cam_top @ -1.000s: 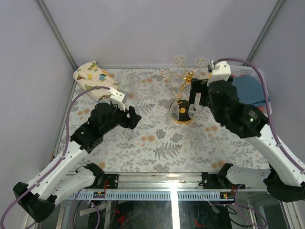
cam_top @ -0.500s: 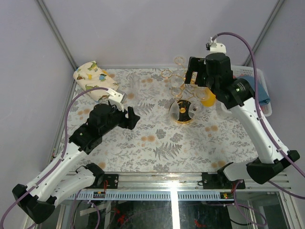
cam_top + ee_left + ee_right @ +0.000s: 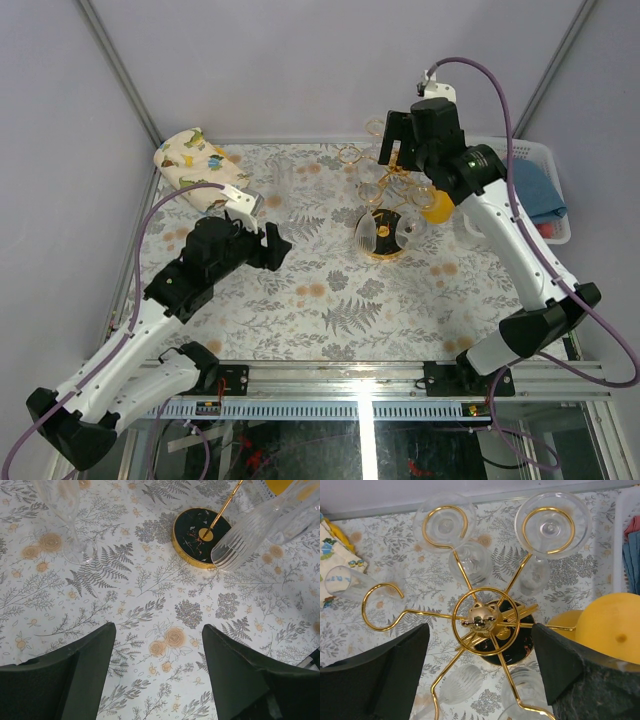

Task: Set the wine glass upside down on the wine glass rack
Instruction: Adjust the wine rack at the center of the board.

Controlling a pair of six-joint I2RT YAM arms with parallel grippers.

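Above a fern-and-blossom printed surface (image 3: 330, 300), the left end effector (image 3: 277, 243) hangs released and empty. Beyond it, at frame centre, the gold wire wine glass rack (image 3: 384, 238) stands on its round black base, ribbed glasses (image 3: 240, 545) hanging inverted; a clear wine glass (image 3: 60, 497) stands upright to its left. Over the looped crown the right end effector (image 3: 403, 150) gapes, empty. Pale grey walls (image 3: 300, 60) rise behind.
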